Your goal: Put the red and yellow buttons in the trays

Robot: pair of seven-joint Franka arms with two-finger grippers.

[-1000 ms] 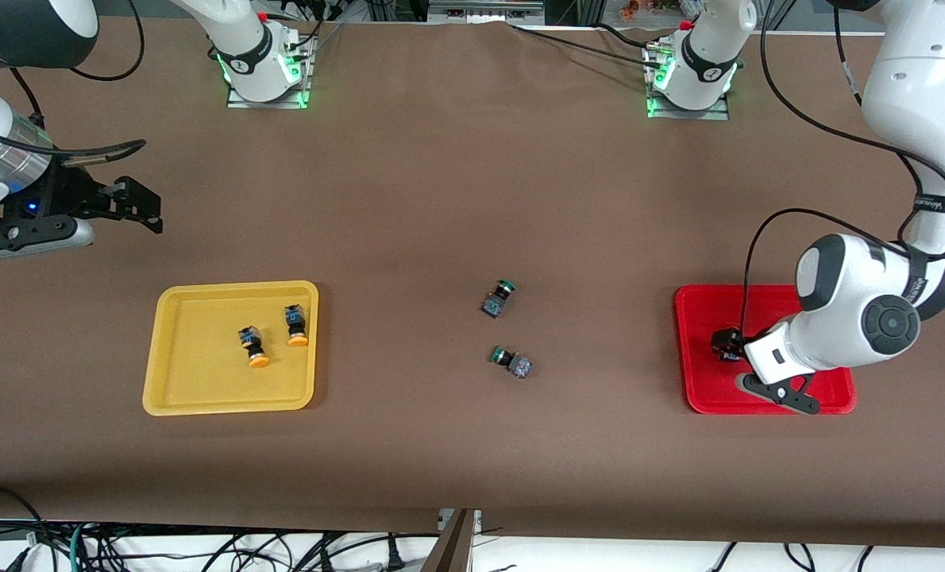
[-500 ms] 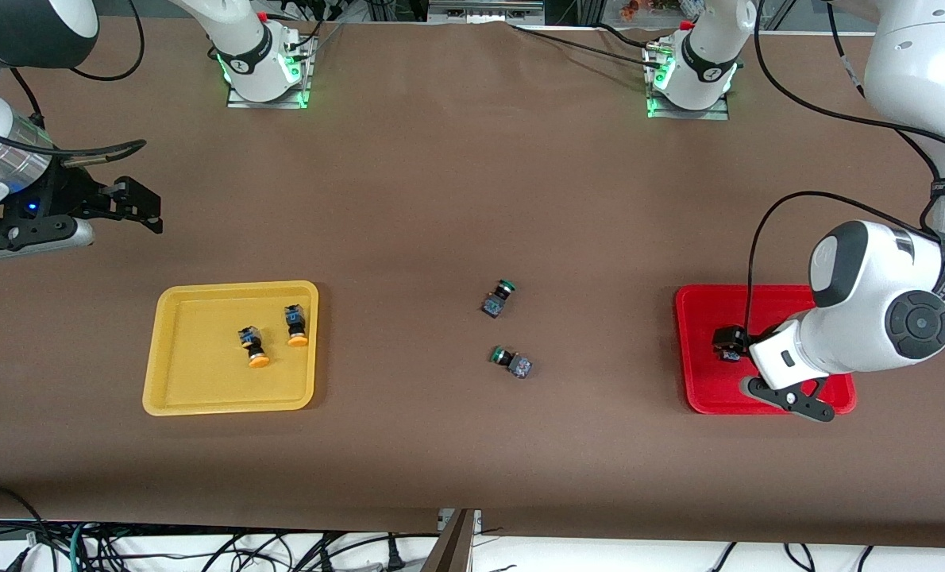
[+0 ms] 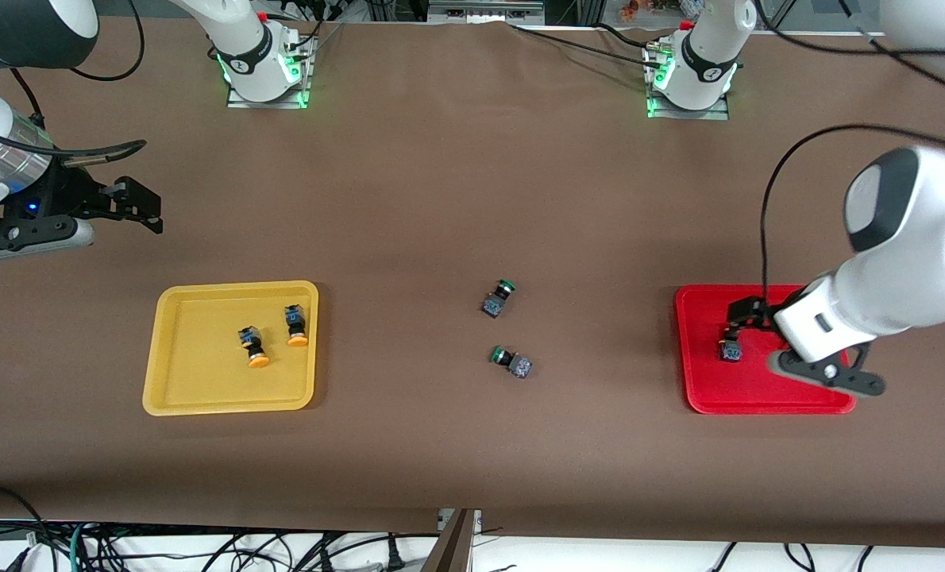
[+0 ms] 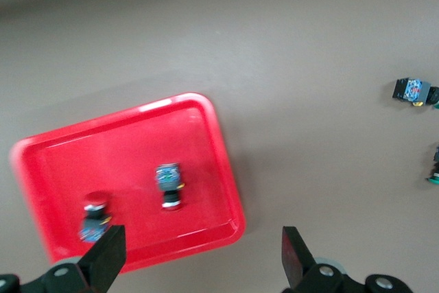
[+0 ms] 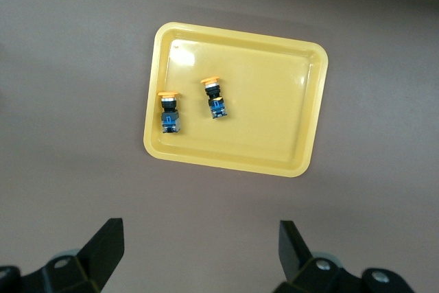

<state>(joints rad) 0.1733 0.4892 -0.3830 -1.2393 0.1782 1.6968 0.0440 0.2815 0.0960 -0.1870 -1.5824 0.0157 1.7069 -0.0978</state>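
The red tray [image 3: 703,385] lies toward the left arm's end of the table. The left wrist view shows two red buttons [image 4: 169,186] [image 4: 95,217] lying in that tray [image 4: 199,149]. The front view shows only one of them [image 3: 731,350]; the arm hides the other. My left gripper [image 3: 750,311] [image 4: 199,265] hangs open and empty above the red tray. The yellow tray [image 3: 194,373] [image 5: 274,101] holds two yellow buttons [image 3: 253,347] [image 3: 295,324] [image 5: 169,111] [image 5: 214,97]. My right gripper [image 3: 135,208] [image 5: 199,252] is open and empty, in the air over bare table beside the yellow tray.
Two green-capped switches [image 3: 498,299] [image 3: 512,361] lie on the brown table between the trays; they also show in the left wrist view [image 4: 413,92] [image 4: 435,169]. The arm bases stand along the table's edge farthest from the front camera.
My left gripper has risen from low in the red tray, leaving a red button lying there. The right arm has not moved.
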